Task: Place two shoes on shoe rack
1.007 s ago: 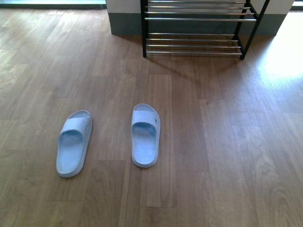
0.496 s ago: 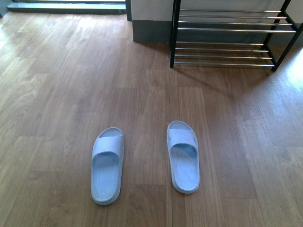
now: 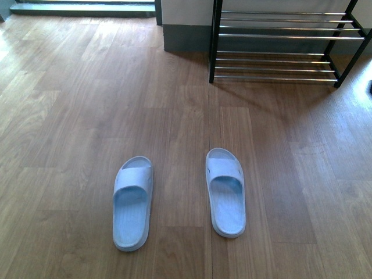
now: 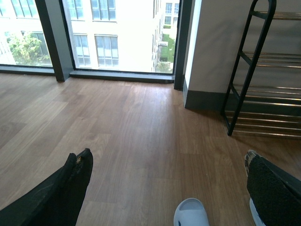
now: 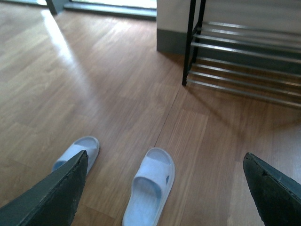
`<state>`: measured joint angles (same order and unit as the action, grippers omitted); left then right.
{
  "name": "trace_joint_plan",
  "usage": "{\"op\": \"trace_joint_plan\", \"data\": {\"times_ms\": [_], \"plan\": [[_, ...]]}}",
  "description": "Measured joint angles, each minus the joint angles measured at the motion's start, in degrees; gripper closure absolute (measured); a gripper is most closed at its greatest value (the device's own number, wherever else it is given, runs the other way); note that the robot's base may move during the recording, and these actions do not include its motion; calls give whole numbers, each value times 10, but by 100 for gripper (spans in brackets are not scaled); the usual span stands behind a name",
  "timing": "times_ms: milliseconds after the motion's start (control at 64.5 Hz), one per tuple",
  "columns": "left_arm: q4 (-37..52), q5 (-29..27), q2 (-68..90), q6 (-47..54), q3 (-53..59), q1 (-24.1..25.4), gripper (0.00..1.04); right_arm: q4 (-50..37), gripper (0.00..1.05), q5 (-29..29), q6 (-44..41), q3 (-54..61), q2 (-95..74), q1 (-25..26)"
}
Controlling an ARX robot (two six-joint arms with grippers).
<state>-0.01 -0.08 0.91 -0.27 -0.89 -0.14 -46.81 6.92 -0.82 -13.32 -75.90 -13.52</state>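
Observation:
The two shoes are pale blue slide sandals lying side by side on the wood floor, toes toward the rack: the left shoe (image 3: 132,203) and the right shoe (image 3: 225,192). The shoe rack (image 3: 279,46), black-framed with chrome rods, stands against the wall at the back right and holds nothing. My left gripper (image 4: 167,155) hangs open above the floor, with one shoe (image 4: 190,214) low between its fingers. Open too is my right gripper (image 5: 164,157), above both shoes (image 5: 149,188) (image 5: 77,150). Neither gripper touches a shoe.
A grey-skirted wall pillar (image 3: 186,35) stands just left of the rack. Large floor-level windows (image 4: 113,37) with dark frames close off the far side. A strip of bare wood floor (image 3: 192,116) separates the shoes from the rack.
Between a second and half a second ago the front view shifted, putting shoes and rack further right and lower. Since then nothing has moved except a small dark bit appearing at the right edge.

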Motion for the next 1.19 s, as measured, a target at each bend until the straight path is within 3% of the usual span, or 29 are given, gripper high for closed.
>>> {"op": "trace_joint_plan", "data": {"times_ms": [248, 511, 930, 1193], "plan": [[0, 0, 0, 0, 0, 0, 9, -97, 9, -36, 1, -156, -383, -39], [0, 0, 0, 0, 0, 0, 9, -81, 9, -74, -9, -342, -650, -48], [0, 0, 0, 0, 0, 0, 9, 10, 9, -108, -38, -593, -885, -24], [0, 0, 0, 0, 0, 0, 9, 44, 9, -108, -45, -670, -949, -2]]}}
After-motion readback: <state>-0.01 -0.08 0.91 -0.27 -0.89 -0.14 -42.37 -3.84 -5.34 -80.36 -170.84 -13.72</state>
